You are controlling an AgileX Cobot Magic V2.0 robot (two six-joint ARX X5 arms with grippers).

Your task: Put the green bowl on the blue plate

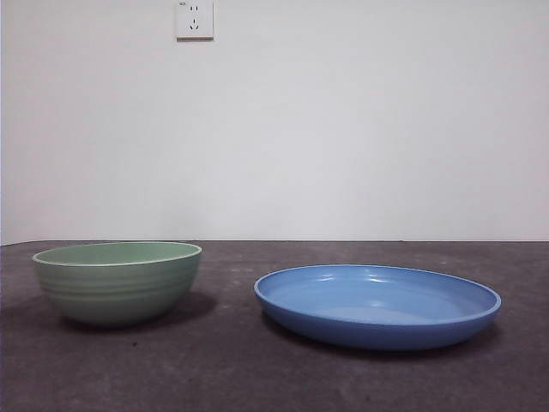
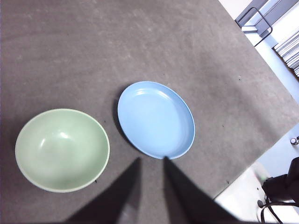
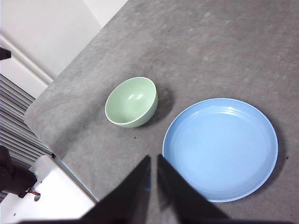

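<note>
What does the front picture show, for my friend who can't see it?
A green bowl stands upright on a dark table, with a wide blue plate beside it, not touching. Both look empty. Behind them is a white wall with a socket.

Even bright light, soft shadows, sharp

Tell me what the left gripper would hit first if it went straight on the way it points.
Probably the near rim of the blue plate, just ahead of the left gripper; depth is unclear.
</note>
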